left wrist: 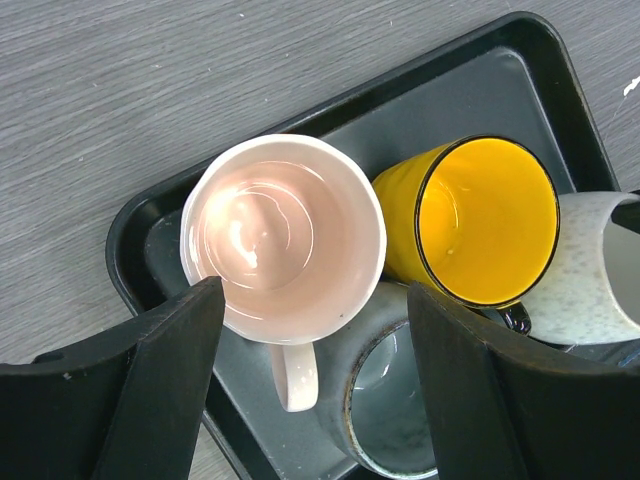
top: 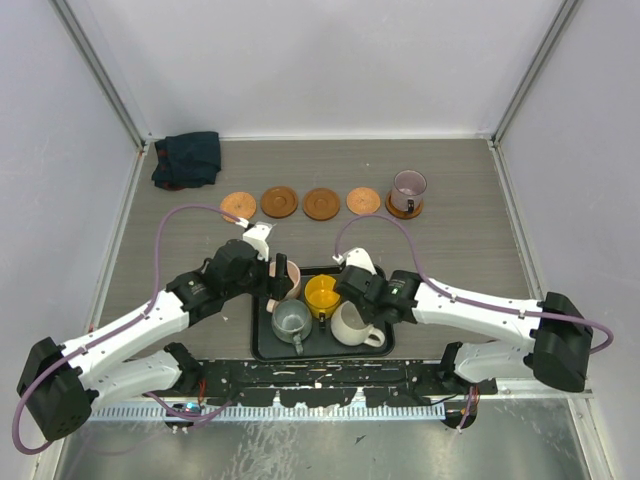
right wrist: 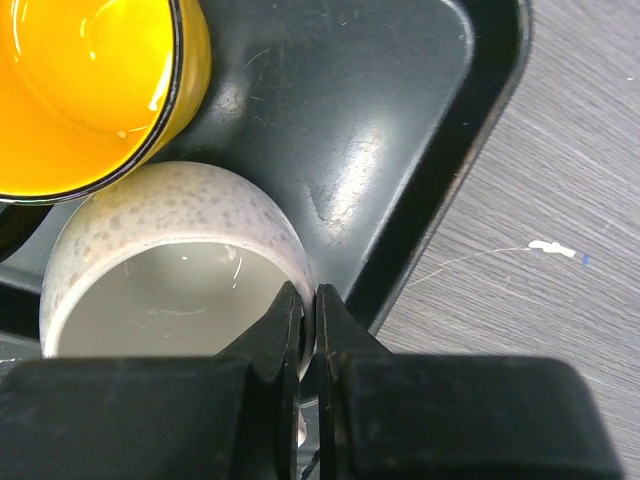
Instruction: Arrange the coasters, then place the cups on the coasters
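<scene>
Near us, four cups sit in a shiny black tray. Our right gripper pinches the rim of the speckled cream cup. The jaws of our left gripper are wide apart over the pink cup, beside the yellow cup and grey cup. Far back lie five round wooden coasters; the mauve cup stands on the rightmost.

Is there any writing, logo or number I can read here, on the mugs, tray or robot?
No readable text anywhere.
The pink cup, yellow cup, cream-white cup and black tray are plain up close.
The coasters and robot arms show no lettering; any small marks there are too small to tell.
</scene>
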Motion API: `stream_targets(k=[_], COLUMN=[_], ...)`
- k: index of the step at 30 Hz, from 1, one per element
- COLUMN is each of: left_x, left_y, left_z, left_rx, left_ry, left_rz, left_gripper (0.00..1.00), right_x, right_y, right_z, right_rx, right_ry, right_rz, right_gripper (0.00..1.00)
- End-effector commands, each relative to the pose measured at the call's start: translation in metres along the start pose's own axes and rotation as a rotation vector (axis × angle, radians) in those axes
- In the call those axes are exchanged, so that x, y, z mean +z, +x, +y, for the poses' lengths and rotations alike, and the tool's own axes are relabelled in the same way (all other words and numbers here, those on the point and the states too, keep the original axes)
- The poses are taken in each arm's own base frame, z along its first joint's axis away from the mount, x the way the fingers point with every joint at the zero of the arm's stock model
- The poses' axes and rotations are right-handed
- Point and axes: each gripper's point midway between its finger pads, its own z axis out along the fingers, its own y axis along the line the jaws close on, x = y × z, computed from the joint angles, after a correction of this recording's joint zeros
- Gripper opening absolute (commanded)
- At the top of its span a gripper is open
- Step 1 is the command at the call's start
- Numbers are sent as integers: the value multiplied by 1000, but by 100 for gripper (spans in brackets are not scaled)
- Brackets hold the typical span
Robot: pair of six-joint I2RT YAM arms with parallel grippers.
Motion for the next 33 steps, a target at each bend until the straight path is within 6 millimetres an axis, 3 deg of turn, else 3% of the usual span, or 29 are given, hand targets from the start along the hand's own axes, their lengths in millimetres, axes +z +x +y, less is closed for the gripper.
stream_targets(k=[1, 16, 23, 33], left_x=[0, 1, 2, 5], left_y=[-10, -8, -7, -6], left_z=[-4, -4, -5, -7], left_rx=[-6, -7, -9, -8], left_ry=[18, 22, 29, 36], left_rz=[-34, -32, -32, -24], left_gripper=[75, 75, 75, 75], right_x=[-22, -28, -17, 1], right_y=[-41, -71, -73, -76], right_z=[-1, -35, -38, -56], right_rx=[76, 251, 299, 383], right_ry=[25, 297, 358, 364], right_rz=[-168, -288, -277, -253], right_gripper=[1, 1, 1, 1])
